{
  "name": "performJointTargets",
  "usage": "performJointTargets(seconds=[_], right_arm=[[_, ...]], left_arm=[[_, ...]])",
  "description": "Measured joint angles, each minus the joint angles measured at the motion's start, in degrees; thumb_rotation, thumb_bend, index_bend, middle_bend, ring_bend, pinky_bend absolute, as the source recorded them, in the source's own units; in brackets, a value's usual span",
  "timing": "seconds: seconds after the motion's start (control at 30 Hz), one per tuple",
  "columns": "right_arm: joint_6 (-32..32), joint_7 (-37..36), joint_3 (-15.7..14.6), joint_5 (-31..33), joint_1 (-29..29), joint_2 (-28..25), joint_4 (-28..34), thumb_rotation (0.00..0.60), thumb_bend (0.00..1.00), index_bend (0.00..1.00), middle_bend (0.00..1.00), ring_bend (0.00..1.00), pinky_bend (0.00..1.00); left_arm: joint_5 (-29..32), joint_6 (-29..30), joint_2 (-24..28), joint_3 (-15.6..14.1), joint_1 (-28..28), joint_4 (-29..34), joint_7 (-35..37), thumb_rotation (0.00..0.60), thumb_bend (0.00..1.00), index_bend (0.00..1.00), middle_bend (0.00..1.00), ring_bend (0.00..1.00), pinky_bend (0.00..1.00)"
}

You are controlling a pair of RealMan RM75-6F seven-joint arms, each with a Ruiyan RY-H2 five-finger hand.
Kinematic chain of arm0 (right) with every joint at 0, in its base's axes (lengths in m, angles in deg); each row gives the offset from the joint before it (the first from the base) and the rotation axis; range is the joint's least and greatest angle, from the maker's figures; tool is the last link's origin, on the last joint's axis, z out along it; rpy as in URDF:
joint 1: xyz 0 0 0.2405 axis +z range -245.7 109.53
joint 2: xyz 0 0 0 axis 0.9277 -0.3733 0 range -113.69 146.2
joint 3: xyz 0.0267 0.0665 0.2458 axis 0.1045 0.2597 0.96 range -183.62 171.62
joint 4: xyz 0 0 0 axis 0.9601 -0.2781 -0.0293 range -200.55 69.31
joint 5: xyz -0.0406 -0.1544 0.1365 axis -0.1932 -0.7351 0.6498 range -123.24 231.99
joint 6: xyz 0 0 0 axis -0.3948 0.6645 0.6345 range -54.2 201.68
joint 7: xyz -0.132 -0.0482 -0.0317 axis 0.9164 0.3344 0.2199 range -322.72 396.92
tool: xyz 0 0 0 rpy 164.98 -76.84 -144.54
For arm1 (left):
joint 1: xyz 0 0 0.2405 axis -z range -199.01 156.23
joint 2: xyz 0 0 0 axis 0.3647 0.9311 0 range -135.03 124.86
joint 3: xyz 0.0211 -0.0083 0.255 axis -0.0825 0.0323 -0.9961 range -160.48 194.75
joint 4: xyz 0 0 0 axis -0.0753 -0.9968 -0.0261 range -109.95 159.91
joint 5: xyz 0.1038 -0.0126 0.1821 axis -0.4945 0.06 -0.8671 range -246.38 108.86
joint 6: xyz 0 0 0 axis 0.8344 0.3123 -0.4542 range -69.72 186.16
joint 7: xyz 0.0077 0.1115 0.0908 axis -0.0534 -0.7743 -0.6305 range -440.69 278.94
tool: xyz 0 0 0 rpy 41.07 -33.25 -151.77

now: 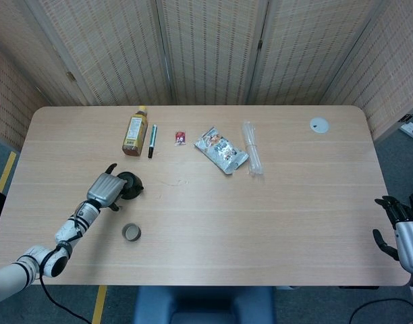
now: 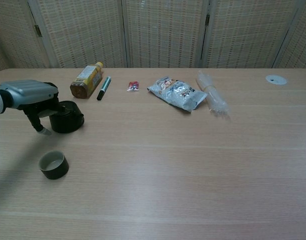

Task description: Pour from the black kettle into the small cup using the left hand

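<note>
The black kettle stands upright on the table's left side. My left hand is pressed against its left, handle side, with fingers reaching over the handle. The back of the hand hides whether they close on it; one finger hangs down apart from the kettle. The small dark cup stands upright in front of the kettle, nearer the table's front edge and untouched. My right hand hangs beyond the table's right front corner, fingers apart and holding nothing.
Behind the kettle lie a yellow bottle and a dark pen. Further right are a small red packet, a silver snack bag, a clear plastic bundle and a white disc.
</note>
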Motion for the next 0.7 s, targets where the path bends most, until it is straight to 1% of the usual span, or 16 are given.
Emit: performJointTargets(seconds=[0.13, 0.33, 0.5, 0.7], right_arm=[[0.0, -0.4, 0.1, 0.2, 0.0, 0.1, -0.4, 0.600, 0.38, 0.21, 0.24, 0.30, 0.07], [-0.2, -0.8, 0.2, 0.6, 0.0, 0.5, -1.1, 0.600, 0.38, 0.21, 0.24, 0.30, 0.07], [-0.6, -0.9, 0.3, 0.8, 0.3, 0.7, -1.4, 0.600, 0.38, 0.21, 0.24, 0.30, 0.07], [-0.5, -0.7, 0.4, 0.9, 0.3, 0.7, -1.4, 0.600, 0.38, 0.21, 0.24, 0.30, 0.07]], left_arm=[[-0.6, -0.3, 0.1, 0.4, 0.5, -0.5, 2.1, 0.600, 0.19, 0.95, 0.96, 0.78, 0.00], [-1.9, -0.9, 0.6, 0.9, 1.2, -1.7, 7.5, 0.600, 0.14, 0.95, 0.97, 0.79, 0.02], [-3.4, -0.3, 0.4, 1.1, 1.5, -3.1, 11.6, 0.600, 0.05, 0.95, 0.97, 0.79, 0.04], [-4.5, -0.1, 0.3, 1.0, 1.7, -4.2, 13.8, 0.600, 0.04, 0.95, 0.97, 0.79, 0.05]])
